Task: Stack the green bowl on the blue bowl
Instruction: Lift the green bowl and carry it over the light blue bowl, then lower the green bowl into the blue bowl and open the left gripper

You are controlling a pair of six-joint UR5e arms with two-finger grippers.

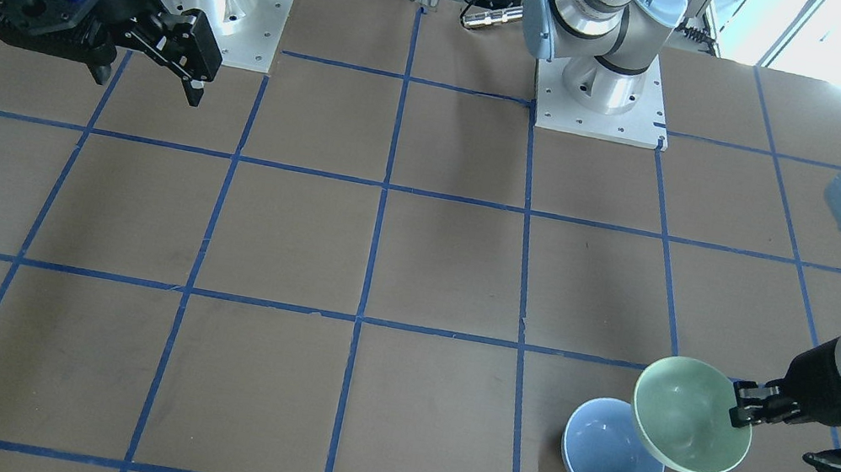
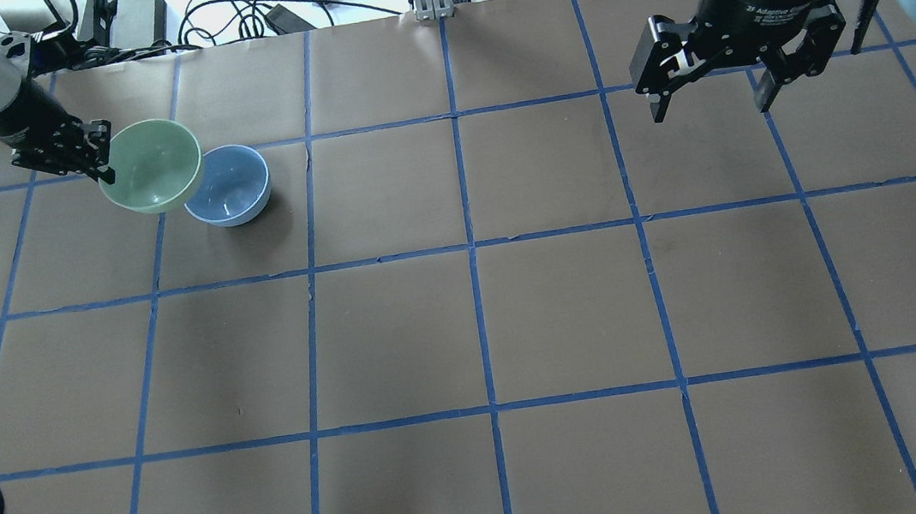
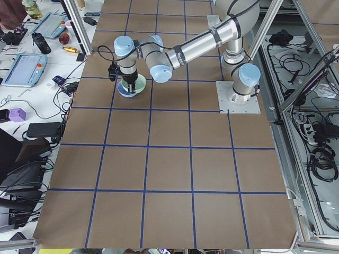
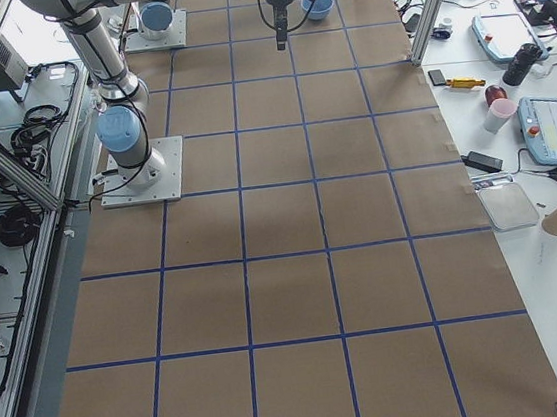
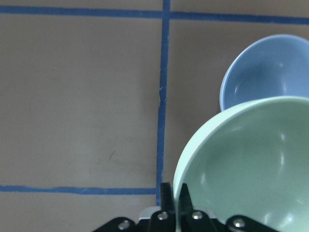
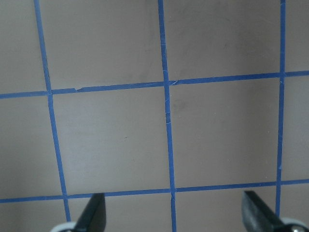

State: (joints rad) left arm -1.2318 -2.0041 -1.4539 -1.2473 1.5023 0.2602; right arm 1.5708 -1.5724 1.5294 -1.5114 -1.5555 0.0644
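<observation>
My left gripper (image 2: 101, 166) is shut on the rim of the pale mint-green bowl (image 2: 151, 165) and holds it in the air, tilted. The green bowl overlaps the left edge of the pale blue bowl (image 2: 231, 195), which sits upright on the table. In the front-facing view the green bowl (image 1: 689, 415) hangs above and beside the blue bowl (image 1: 611, 452), with the left gripper (image 1: 742, 407) on its rim. The left wrist view shows the green bowl (image 5: 251, 164) close up and the blue bowl (image 5: 270, 72) beyond it. My right gripper (image 2: 708, 101) is open and empty, high over the far right of the table.
The table is brown (image 2: 474, 324) with a grid of blue tape lines. Cables and small devices (image 2: 137, 17) lie beyond the far edge. The two arm bases (image 1: 599, 86) stand on white plates at the robot's side.
</observation>
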